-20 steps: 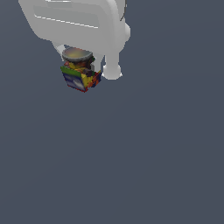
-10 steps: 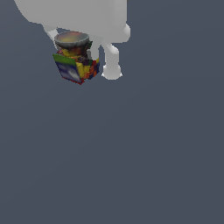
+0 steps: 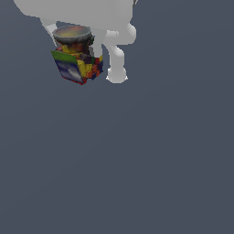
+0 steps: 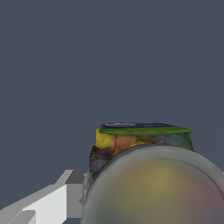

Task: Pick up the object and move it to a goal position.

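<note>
The small boxy object (image 3: pixel 78 61) with busy green, blue, yellow and red printed sides and a round dark-rimmed bowl shape on top hangs near the upper edge of the exterior view, tucked under the white robot arm (image 3: pixel 82 11) and apparently clear of the plain grey tabletop (image 3: pixel 137 160); the robot's white base shows beside it on the exterior view's right, apparently apart from it; the wrist view shows the bowl top filling the foreground with a white finger (image 4: pixel 65 194) close alongside; whether the fingers are clamped on the box I cannot tell, since the contact is hidden; the risk, as I judge it, is a shallow or off-centre hold; the box appears tilted, so a quick swing toward the goal could let it rotate or slip out and drop.
</note>
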